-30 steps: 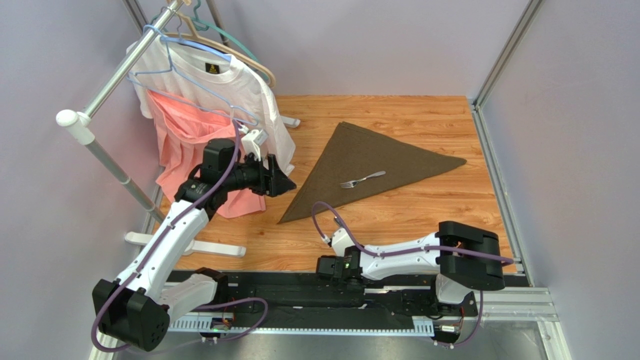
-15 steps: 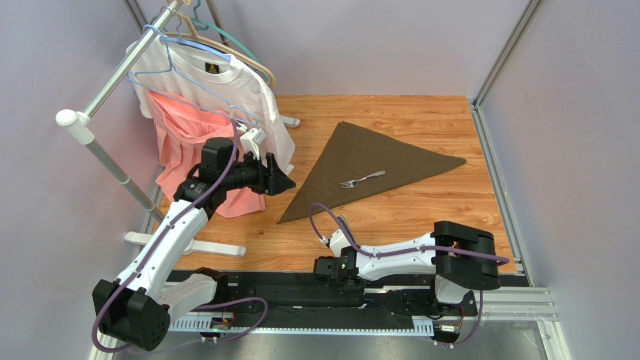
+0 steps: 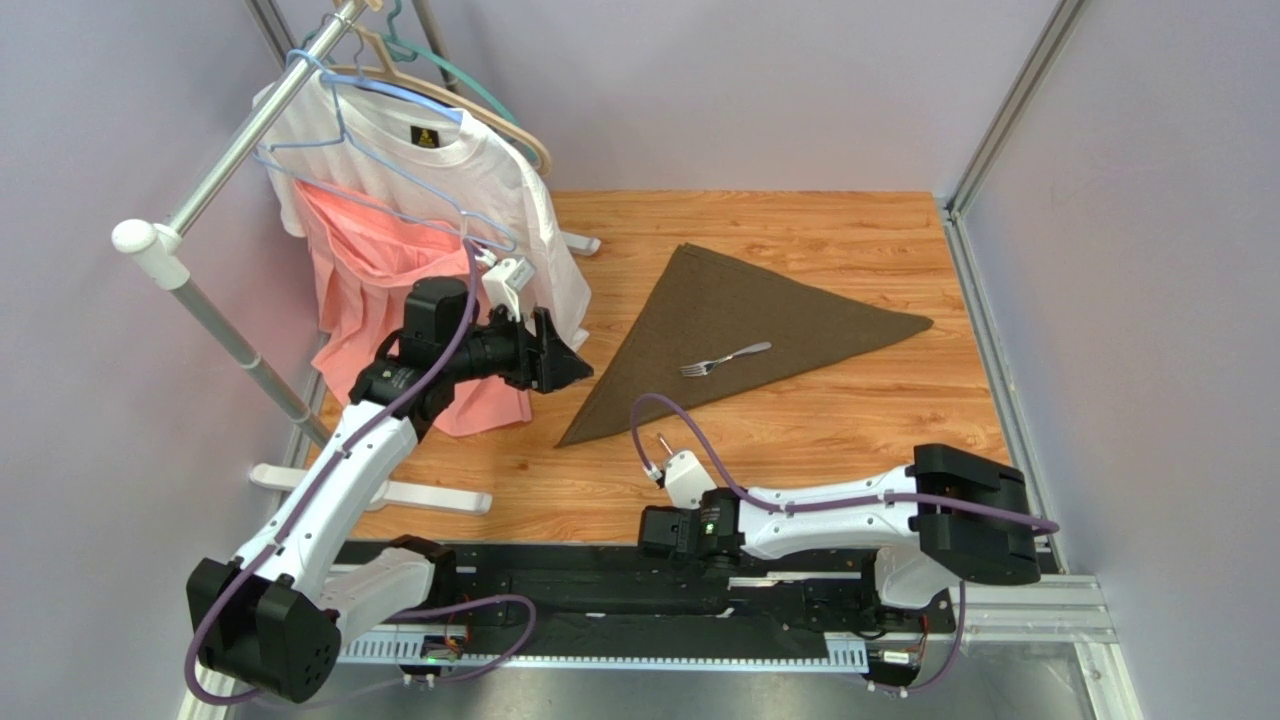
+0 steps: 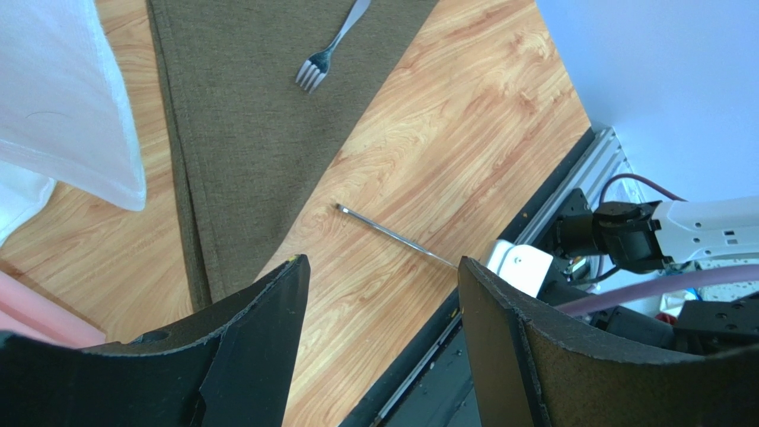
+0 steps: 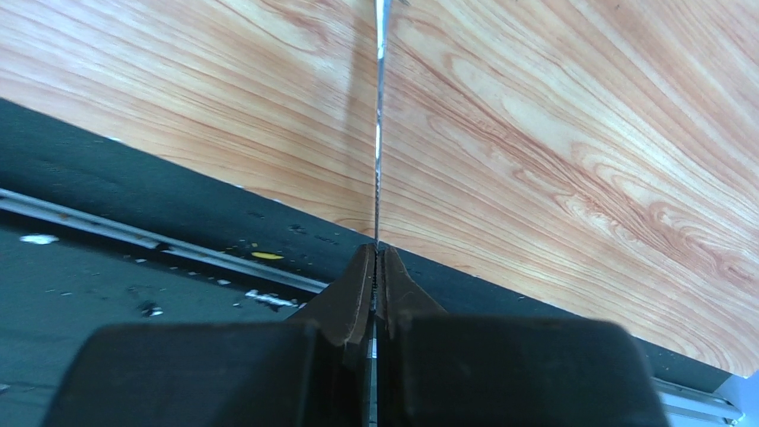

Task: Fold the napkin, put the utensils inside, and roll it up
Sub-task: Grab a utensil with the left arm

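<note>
Pinching one knife [image 5: 379, 133] edge-on, right jaws; one fork [image 3: 726, 359] atop one napkin [image 3: 736, 300].

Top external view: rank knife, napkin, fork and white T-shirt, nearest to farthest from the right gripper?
1. knife: clamped in its jaws, at the near edge.
2. napkin: just beyond, its near-left corner closest.
3. fork: lying on the napkin, farther in.
4. white T-shirt: hanging, far left.
</note>
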You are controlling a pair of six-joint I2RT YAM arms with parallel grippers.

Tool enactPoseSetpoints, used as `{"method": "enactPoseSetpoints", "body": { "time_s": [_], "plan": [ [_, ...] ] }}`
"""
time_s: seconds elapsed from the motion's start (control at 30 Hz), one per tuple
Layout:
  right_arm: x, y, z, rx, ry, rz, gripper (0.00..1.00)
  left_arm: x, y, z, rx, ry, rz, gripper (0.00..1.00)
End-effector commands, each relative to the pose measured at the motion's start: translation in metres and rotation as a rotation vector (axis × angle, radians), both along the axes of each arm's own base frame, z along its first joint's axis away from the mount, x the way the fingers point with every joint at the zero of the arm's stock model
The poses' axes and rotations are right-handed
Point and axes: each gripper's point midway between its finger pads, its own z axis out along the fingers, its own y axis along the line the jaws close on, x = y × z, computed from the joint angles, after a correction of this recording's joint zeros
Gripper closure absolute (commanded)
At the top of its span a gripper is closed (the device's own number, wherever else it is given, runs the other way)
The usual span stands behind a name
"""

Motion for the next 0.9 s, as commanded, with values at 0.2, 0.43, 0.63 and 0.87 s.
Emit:
{"method": "enactPoseSetpoints", "body": {
  "time_s": [0.2, 0.43, 0.63, 0.87],
  "plan": [
    [0.015, 0.002, 0.025, 0.073, -0.101, -0.035, 1.00, 0.000, 0.000, 0.010, -0.022, -0.042, -0.009, 0.29],
    [0.025, 0.009, 0.057, 0.178, -0.142, -0.018, 1.00, 0.000, 0.000, 0.010, -0.021, -0.040, -0.008, 0.29],
    [0.044, 0.007, 0.086, 0.260, -0.170, -0.010, 1.00, 0.003, -0.001, 0.019, -0.032, -0.063, -0.004, 0.29],
    [0.059, 0.009, 0.104, 0.352, -0.161, 0.005, 1.00, 0.004, -0.003, 0.020, -0.036, -0.060, -0.012, 0.29]
  ]
}}
